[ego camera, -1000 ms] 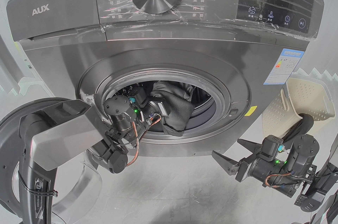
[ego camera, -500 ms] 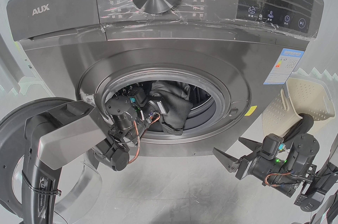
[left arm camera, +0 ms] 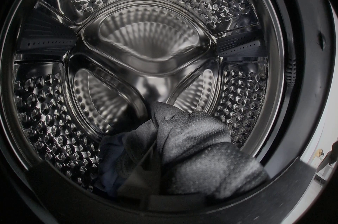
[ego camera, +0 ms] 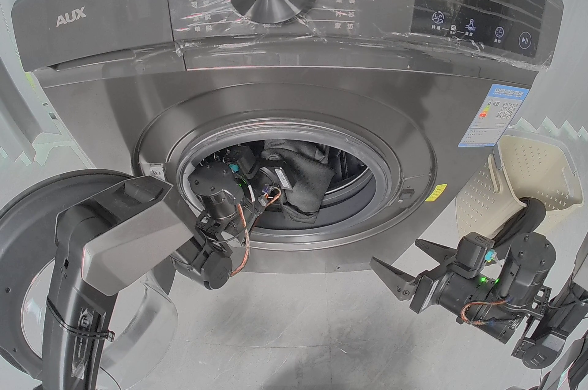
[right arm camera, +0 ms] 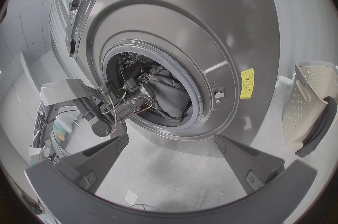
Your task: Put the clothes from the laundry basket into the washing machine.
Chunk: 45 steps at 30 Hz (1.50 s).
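A dark garment (ego camera: 304, 178) hangs bunched in the round mouth of the washing machine (ego camera: 404, 122). My left gripper (ego camera: 277, 177) is inside the opening, shut on this garment, and the cloth covers its fingers. The left wrist view looks into the steel drum (left arm camera: 148, 34), with the dark garment (left arm camera: 200, 154) piled in front and a bluish piece of cloth (left arm camera: 109, 154) beside it. My right gripper (ego camera: 395, 255) hovers open and empty above the floor, lower right of the opening. The cream laundry basket (ego camera: 542, 177) stands upright at the right, another dark garment (ego camera: 520, 223) hanging over its rim.
The machine's round door (ego camera: 24, 262) stands swung open at the left, behind my left arm. Grey floor (ego camera: 318, 324) lies bare before the machine. In the right wrist view the basket (right arm camera: 310, 98) sits right of the machine's front panel (right arm camera: 225, 42).
My left arm has pushed deeper into the drum opening, carrying the dark garment up and inward so that less of it hangs over the rim. The right arm has barely moved.
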### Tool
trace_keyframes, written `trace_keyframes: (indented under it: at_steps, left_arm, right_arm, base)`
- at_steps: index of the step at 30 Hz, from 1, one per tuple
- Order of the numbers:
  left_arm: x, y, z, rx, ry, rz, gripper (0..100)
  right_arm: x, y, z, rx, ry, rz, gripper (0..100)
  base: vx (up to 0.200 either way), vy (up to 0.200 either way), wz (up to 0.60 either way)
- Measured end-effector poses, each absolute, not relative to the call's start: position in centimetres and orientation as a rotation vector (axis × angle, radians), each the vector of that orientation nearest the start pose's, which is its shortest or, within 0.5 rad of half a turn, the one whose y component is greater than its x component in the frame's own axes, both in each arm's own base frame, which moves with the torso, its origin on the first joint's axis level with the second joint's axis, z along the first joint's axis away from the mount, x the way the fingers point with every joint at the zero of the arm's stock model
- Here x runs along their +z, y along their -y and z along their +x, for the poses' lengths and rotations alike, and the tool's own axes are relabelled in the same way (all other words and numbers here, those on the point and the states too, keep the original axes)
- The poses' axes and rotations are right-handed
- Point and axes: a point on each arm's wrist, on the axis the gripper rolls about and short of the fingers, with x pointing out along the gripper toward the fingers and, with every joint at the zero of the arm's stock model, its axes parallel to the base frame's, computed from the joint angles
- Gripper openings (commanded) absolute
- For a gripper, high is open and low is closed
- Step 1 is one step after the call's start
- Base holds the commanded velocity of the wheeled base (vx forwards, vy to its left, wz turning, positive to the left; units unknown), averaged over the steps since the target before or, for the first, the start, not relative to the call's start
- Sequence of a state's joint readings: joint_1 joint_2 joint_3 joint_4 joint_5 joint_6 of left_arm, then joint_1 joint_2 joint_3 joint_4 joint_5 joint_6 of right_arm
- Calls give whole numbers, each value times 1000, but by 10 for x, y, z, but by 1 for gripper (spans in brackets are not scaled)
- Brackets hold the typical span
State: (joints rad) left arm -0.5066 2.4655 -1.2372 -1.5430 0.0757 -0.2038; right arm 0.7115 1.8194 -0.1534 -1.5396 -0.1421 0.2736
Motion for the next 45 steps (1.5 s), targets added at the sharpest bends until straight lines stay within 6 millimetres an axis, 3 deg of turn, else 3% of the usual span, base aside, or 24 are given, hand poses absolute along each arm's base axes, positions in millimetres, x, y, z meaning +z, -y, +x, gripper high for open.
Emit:
trace_keyframes:
  at_steps: [15,16,22,26,38,41,45]
  left_arm:
    - [96,218,429,-401,334,-311,0]
    - [97,217,431,-397,340,-312,100]
    - [94,217,435,-395,340,-319,100]
    - [80,217,430,-392,265,-298,100]
    - [30,215,375,-440,-179,-124,100]
    - [33,216,372,-448,-211,-101,100]
    - [53,224,382,-461,-153,-114,100]
  right_arm:
    - [98,-151,181,549,-184,212,100]
    - [98,-152,181,549,-184,212,100]
    - [97,-152,181,549,-188,213,100]
    - [97,-152,181,547,-190,212,100]
    - [96,-151,183,544,-191,206,100]
    - [96,-154,184,552,-186,206,100]
    - [99,-160,191,568,-165,213,100]
  base:
    - [0,0,0]
    - [0,0,0]
    - [0,0,0]
    - [0,0,0]
    - [0,0,0]
    - [0,0,0]
    - [0,0,0]
